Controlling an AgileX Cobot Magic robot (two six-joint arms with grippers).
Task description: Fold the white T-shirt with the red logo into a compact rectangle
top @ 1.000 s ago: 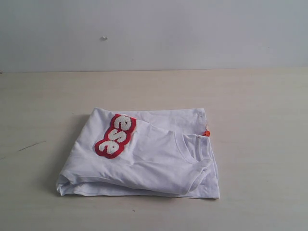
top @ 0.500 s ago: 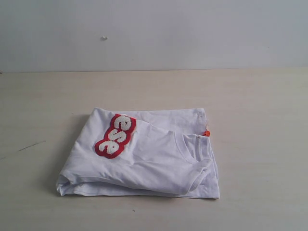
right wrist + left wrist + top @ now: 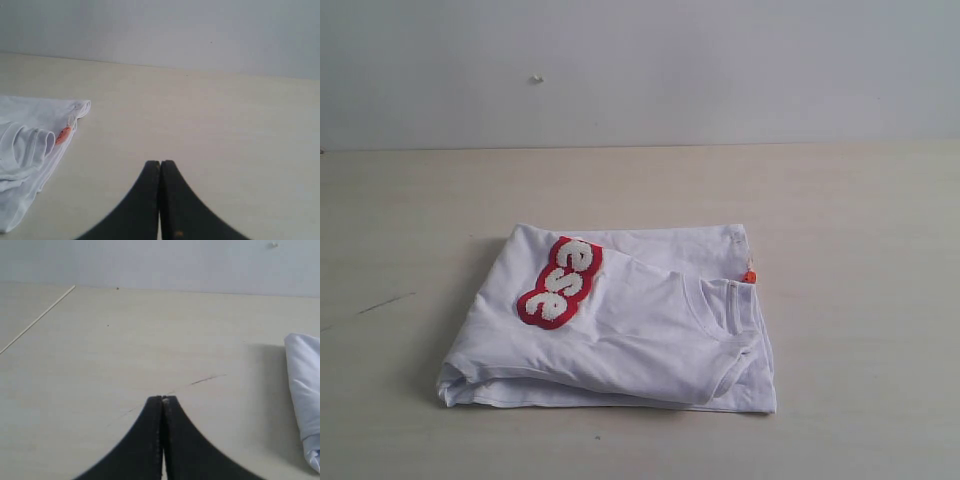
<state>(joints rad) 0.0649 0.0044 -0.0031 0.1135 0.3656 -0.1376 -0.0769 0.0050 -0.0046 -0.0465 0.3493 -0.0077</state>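
Note:
The white T-shirt (image 3: 620, 325) lies folded into a rough rectangle at the middle of the table, its collar toward the right. The red logo (image 3: 560, 282) shows on top at the left, partly tucked under a fold. A small orange tag (image 3: 750, 276) sticks out at the right edge. Neither gripper appears in the exterior view. In the left wrist view my left gripper (image 3: 163, 399) is shut and empty above bare table, with the T-shirt's edge (image 3: 305, 385) off to one side. My right gripper (image 3: 160, 163) is shut and empty too, apart from the T-shirt (image 3: 30, 150) and its orange tag (image 3: 63, 135).
The pale wooden table (image 3: 860, 220) runs back to a plain light wall (image 3: 640, 70). A thin dark scratch (image 3: 382, 303) marks the tabletop left of the shirt. A seam line (image 3: 37, 320) crosses the table in the left wrist view.

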